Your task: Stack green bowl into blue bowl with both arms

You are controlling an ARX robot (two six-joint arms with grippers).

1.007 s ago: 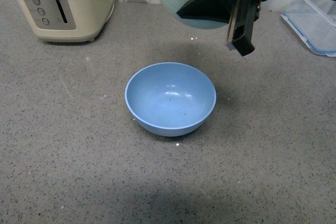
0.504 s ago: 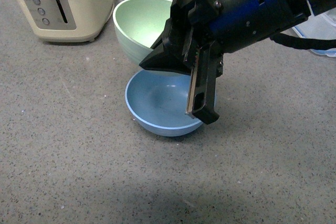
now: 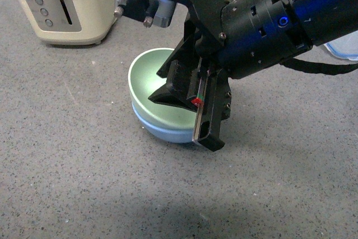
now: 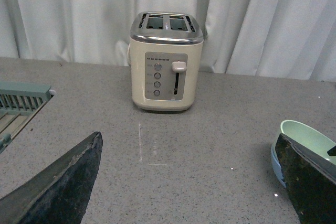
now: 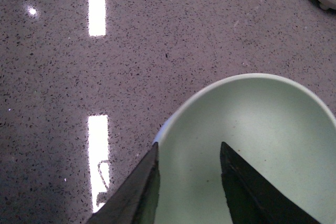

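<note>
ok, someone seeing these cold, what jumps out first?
The big black right gripper fills the middle of the front view, open at the rim of the green bowl, which sits nested in the blue bowl on the grey counter. Next, the cream toaster at far left. The left gripper hangs open, away from the bowls.

A grey speckled table fills the scene, with bright strips of light reflected on its surface. A cream toaster stands near its back edge before pale curtains. A green slatted rack sits at one side.
</note>
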